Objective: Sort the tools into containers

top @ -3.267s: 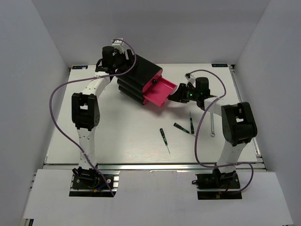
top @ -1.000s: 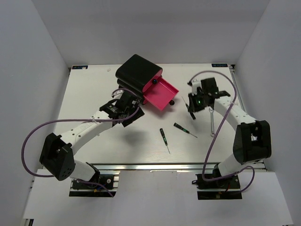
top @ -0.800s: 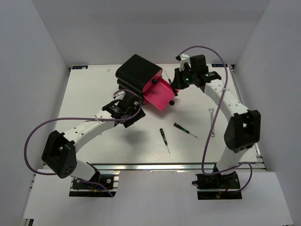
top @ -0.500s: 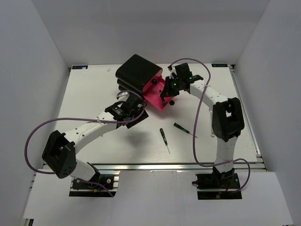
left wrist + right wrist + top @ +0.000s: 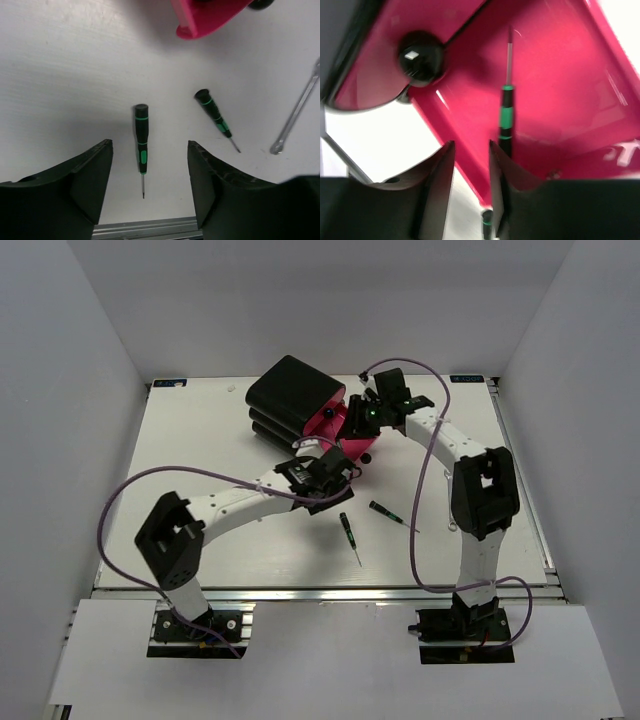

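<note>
The black casing (image 5: 295,395) stands at the back with one pink drawer (image 5: 328,428) pulled out. My right gripper (image 5: 358,425) hovers over that drawer (image 5: 560,75), open (image 5: 471,147), nothing between its fingers. A thin black screwdriver with green bands (image 5: 506,112) lies inside the drawer just past the right finger. My left gripper (image 5: 335,480) hangs open (image 5: 150,150) above the table. A second precision screwdriver (image 5: 141,137) lies ahead of its fingers, a third (image 5: 215,117) to its right. Both show on the table from above (image 5: 348,535) (image 5: 390,513). The silver wrench (image 5: 297,112) lies further right.
A round black knob (image 5: 420,60) sits on a shut drawer front beside the open one. The open drawer's corner (image 5: 210,20) juts in above the left gripper. The table's metal front rail (image 5: 145,230) runs just below the screwdrivers. The right arm's purple cable (image 5: 430,470) loops over the table.
My right arm carried a thin screwdriver from the table to the open drawer and opened; it now lies inside. My left arm swung right, from beside the casing to above the loose screwdrivers.
</note>
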`<state>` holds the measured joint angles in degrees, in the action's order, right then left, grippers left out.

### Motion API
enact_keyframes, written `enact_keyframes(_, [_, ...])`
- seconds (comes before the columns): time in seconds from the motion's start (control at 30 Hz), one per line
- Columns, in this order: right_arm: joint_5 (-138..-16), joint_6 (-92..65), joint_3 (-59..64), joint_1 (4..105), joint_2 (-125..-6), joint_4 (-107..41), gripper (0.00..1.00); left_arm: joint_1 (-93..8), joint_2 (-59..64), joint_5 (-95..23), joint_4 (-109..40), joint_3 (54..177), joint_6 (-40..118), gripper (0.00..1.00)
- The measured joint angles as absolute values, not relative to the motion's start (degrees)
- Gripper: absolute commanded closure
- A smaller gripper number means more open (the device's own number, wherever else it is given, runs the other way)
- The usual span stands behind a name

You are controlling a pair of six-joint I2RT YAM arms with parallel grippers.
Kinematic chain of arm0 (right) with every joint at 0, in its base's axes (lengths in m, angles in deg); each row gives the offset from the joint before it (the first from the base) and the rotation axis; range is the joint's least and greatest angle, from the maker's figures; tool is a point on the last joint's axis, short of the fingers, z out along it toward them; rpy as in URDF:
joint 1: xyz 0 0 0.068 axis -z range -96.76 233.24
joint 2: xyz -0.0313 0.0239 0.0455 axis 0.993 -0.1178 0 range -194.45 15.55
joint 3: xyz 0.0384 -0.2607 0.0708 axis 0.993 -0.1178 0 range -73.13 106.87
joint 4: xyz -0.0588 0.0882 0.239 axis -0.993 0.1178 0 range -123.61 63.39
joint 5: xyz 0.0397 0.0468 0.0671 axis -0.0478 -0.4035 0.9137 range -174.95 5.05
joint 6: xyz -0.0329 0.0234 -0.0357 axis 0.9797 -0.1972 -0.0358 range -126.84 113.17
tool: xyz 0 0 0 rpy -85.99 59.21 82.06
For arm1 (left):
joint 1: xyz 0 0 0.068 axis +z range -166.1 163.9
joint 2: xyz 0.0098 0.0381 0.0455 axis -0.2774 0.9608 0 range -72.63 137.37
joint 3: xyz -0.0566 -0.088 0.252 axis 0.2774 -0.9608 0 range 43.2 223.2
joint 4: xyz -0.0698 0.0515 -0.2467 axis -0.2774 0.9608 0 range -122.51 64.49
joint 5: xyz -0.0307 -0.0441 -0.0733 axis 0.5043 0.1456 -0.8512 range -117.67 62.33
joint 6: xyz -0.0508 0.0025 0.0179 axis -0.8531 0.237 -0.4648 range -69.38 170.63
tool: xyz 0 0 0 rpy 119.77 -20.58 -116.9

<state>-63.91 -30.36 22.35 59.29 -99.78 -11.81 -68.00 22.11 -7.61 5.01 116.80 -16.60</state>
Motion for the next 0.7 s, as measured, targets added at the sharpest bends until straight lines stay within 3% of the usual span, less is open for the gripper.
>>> enact_keyframes(0.17, [-60.18,-23.54,18.96,62.88,-92.24,-11.07,0.7,-71.89,31.11,-7.05,10.43,122.24,-20.51,0.37])
enact_keyframes(0.43, [-53.47,-10.17,0.69,79.18,-73.25,-11.33,0.58,-75.5,40.66,-6.96,16.09,124.65,-24.53,0.35])
enact_keyframes(0.7, [-52.59,-2.47,-12.01,78.72,-60.53,-7.99,0.57,-75.46,44.2,-6.89,13.38,127.73,-24.25,0.41])
